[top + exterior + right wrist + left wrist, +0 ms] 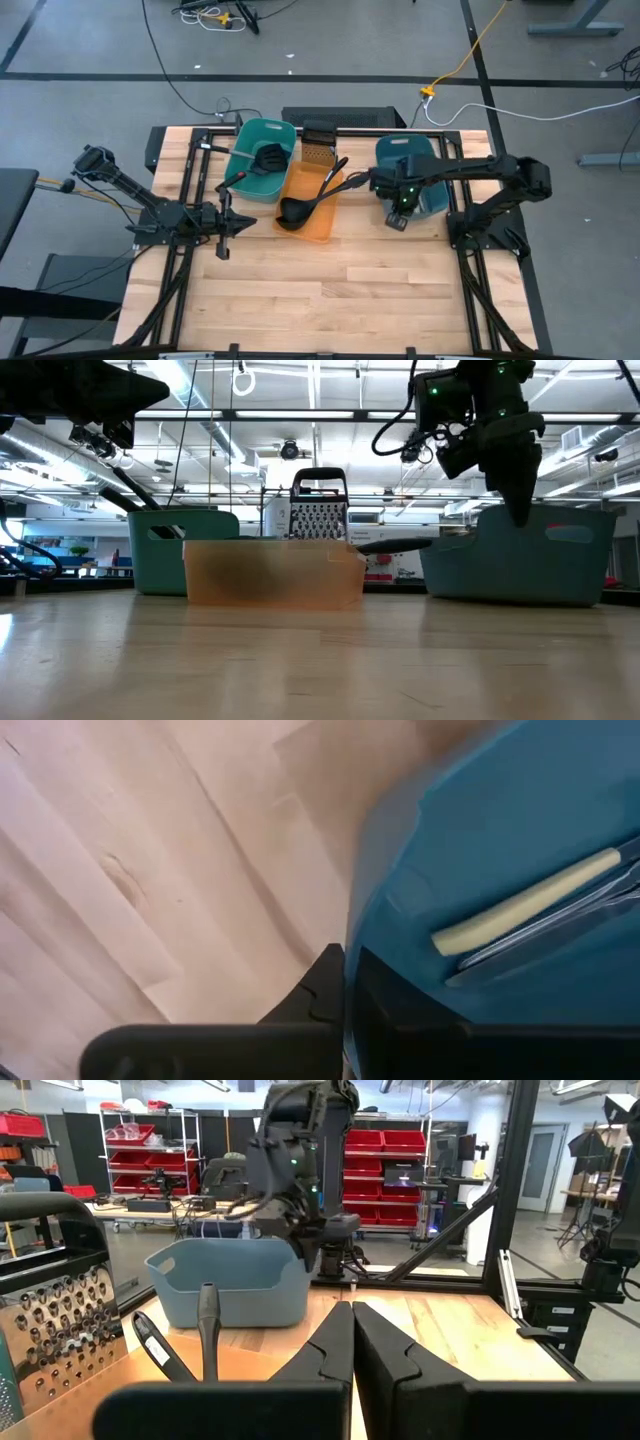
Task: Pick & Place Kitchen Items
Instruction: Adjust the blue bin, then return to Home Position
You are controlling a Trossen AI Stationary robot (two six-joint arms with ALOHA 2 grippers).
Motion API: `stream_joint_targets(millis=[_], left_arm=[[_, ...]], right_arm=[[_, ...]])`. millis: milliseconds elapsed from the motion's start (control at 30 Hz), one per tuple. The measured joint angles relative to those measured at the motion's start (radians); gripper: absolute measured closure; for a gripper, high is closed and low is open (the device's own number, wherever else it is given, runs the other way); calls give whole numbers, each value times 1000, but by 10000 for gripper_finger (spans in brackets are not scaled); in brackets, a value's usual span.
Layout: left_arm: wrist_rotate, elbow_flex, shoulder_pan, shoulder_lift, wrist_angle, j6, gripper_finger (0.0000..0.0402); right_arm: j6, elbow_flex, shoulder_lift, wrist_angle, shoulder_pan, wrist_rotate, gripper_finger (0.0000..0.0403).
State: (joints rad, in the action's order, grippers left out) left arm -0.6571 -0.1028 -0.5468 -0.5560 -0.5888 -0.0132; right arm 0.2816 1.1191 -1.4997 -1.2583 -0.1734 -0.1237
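High view: left claw [222,224] is parked pinched closed, nothing gripped, near the table's [330,290] left edge. Right claw [397,217] is closed at the near rim of the blue tub [436,196] holding the cream-handled knife [530,900]. Farther back, ladles [305,205] are seen in the orange tub [320,222].

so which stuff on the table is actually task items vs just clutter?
Job:
- black ladle in the orange tub
- black utensils in the left teal tub
- cream-handled knife in the right teal tub

Lying about:
- box grater behind the tubs
- cables on the floor
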Motion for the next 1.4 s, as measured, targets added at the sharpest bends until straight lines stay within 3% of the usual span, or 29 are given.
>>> stream_joint_targets(millis=[400,633,733,1100,1267,1400], left_arm=[[0,0,0,0,0,-2,399],[0,0,0,0,0,-1,399],[0,0,0,0,0,1,399],[0,0,0,0,0,2,390],[-2,0,0,0,1,1,377],[-92,-14,17,0,4,-26,377]], right_arm=[[154,1,-8,25,126,-88,389],[156,0,-8,34,150,-88,380],[138,-1,-10,46,151,-83,353],[87,-2,5,84,129,-9,178],[27,-2,90,156,109,99,152],[-41,-2,229,255,95,233,157]])
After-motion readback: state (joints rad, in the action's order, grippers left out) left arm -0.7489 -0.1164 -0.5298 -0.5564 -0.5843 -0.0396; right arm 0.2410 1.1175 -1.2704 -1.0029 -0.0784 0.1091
